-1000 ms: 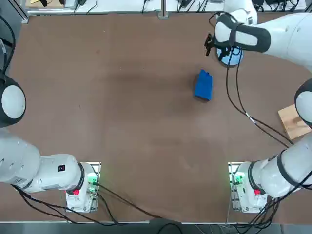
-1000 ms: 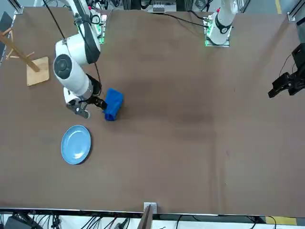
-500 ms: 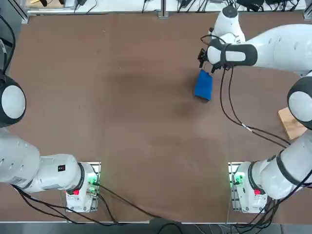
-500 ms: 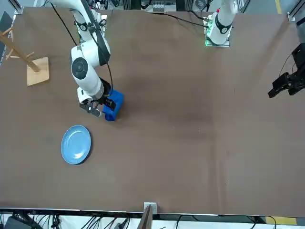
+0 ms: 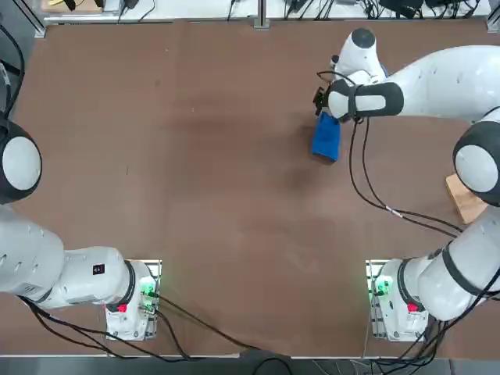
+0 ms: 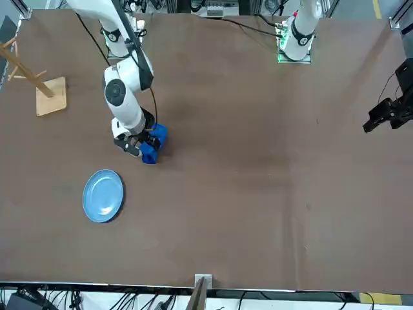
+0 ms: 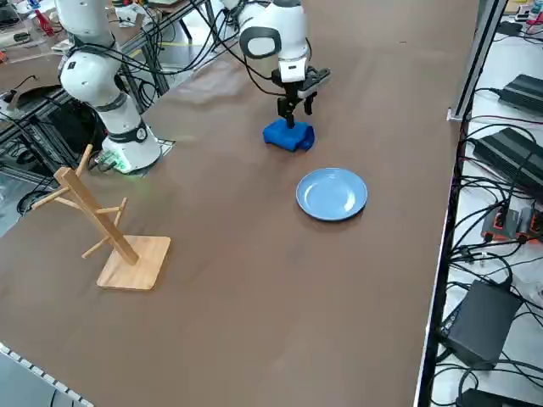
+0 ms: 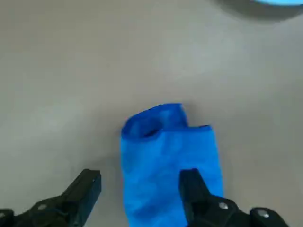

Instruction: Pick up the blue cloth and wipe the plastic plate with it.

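Note:
The blue cloth (image 5: 326, 141) lies bunched on the brown table, also seen in the front view (image 6: 155, 144) and the right side view (image 7: 289, 136). My right gripper (image 7: 294, 107) hangs open just above its far end. In the wrist view the cloth (image 8: 161, 142) sits under the gripper (image 8: 140, 189): one fingertip (image 8: 193, 182) is over the fabric, the other is beside it over bare table. The light-blue plastic plate (image 6: 103, 196) rests a short way beyond the cloth (image 7: 332, 193); in the top view the arm hides it.
A wooden rack on a square base (image 7: 109, 231) stands near the right edge of the table (image 6: 40, 85). Cables trail from the right arm across the table (image 5: 375, 195).
The right arm moved slightly toward the cloth and lowered. Its gripper now stands over the cloth's far end, still open. Cloth and plate have not moved.

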